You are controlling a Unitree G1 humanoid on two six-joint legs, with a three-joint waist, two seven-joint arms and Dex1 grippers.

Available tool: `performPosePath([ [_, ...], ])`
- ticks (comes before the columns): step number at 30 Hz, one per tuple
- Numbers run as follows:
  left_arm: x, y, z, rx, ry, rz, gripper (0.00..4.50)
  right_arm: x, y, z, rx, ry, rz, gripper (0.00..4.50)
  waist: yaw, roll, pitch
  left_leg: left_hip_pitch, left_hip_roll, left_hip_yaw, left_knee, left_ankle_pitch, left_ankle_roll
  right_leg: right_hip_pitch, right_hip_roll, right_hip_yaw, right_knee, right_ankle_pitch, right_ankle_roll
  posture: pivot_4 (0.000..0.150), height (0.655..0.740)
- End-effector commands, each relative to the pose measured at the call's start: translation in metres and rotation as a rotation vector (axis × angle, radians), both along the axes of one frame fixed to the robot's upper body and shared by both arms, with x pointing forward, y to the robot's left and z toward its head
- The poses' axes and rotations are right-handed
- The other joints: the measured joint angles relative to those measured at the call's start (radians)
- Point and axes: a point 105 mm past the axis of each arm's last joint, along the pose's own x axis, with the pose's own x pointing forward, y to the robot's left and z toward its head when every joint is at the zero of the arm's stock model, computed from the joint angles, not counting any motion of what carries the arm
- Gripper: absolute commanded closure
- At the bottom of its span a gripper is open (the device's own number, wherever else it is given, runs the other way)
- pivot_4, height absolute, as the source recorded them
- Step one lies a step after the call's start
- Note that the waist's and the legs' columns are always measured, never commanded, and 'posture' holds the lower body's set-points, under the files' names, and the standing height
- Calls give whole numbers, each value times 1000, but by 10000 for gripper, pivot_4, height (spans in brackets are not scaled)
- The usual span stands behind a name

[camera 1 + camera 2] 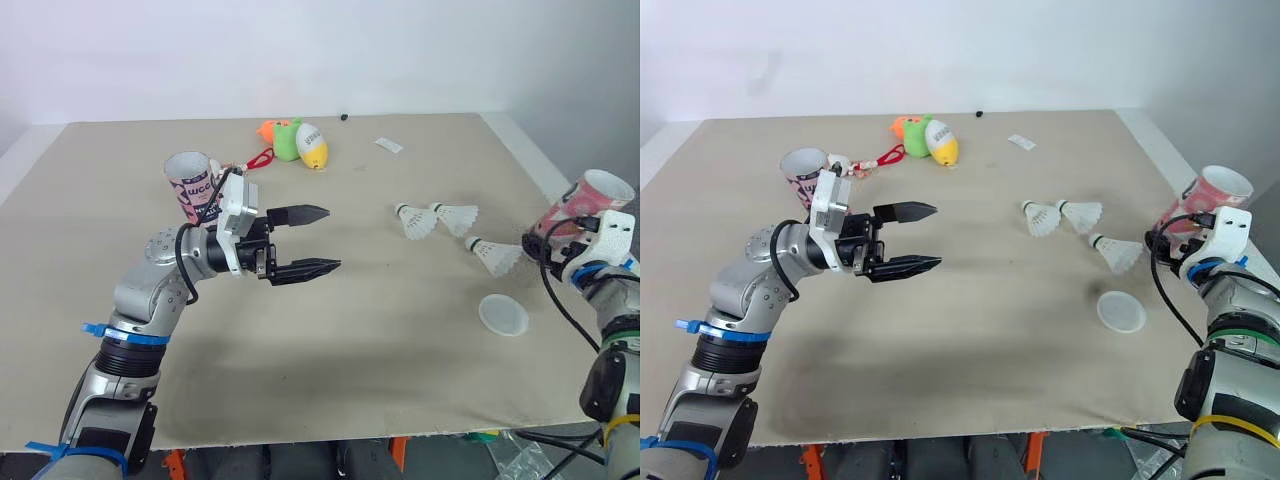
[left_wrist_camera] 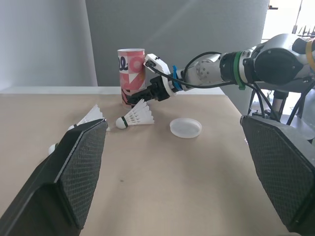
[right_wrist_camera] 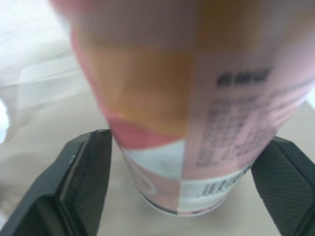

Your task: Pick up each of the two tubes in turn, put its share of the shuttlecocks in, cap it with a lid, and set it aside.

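A pink patterned tube (image 1: 583, 207) stands at the table's right edge, with my right gripper (image 1: 548, 242) opening around its lower part; in the right wrist view the fingers (image 3: 86, 184) are on either side of the tube (image 3: 187, 113). A second pink tube (image 1: 190, 182) stands open-topped at the back left. Three white shuttlecocks lie right of centre: two close together (image 1: 412, 220) (image 1: 458, 216) and one (image 1: 495, 256) close to the first tube. A round white lid (image 1: 503, 314) lies flat in front of them. My left gripper (image 1: 315, 240) hovers open over the table's middle left, holding nothing.
Orange, green and yellow soft toys (image 1: 295, 140) with a red cord lie at the back, near the second tube. A small white tag (image 1: 389, 146) lies at the back right. The table's front edge (image 1: 300, 440) runs just below my arms.
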Motion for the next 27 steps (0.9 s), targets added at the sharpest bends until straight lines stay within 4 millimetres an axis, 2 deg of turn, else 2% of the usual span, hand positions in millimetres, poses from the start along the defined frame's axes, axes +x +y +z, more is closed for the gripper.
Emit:
performPosePath([
  [1, 0, 1, 6, 1, -34, 12, 0, -4, -10, 26, -19, -70, 11, 284, 0, 0, 0, 0, 0, 0, 0, 0, 0, 0, 0, 0, 0, 0, 0, 1500, 7323],
  [5, 0, 1, 5, 5, -32, 10, 0, -15, -22, 31, -51, -70, 5, 284, 1, 0, 0, 0, 0, 0, 0, 0, 0, 0, 0, 0, 0, 0, 0, 1500, 7323],
  [14, 7, 12, 2, 26, -11, 49, 0, -55, -45, 34, -31, -75, 38, 284, 2, 0, 0, 0, -1, 0, 0, 0, 0, 0, 0, 1, 0, 0, 1, 1500, 7323],
  [17, 7, 17, 1, 25, 5, 55, 0, -60, -43, 38, -5, -103, 62, 284, -2, 0, 0, 1, -1, 1, 0, 0, 0, 0, 0, 1, 0, 0, 1, 1500, 7323],
  [23, 5, 23, -1, 28, 34, 71, 0, -63, -29, 36, -13, -91, 142, 284, -3, 0, 0, 8, 0, 6, 0, 0, 0, 5, 1, 6, 0, 1, 3, 1500, 7323],
  [26, 4, 39, -12, 57, 92, 148, 0, -76, -22, 50, -30, -126, 225, 284, -3, 0, 0, 8, 0, 7, 0, 0, 0, 5, 1, 8, 0, 1, 4, 1500, 7323],
  [27, 3, 46, -19, 67, 143, 184, 0, -83, -11, 57, -47, -145, 299, 284, -2, 0, 0, 8, 0, 7, 0, 0, 0, 4, 1, 8, 0, 1, 4, 1500, 7323],
])
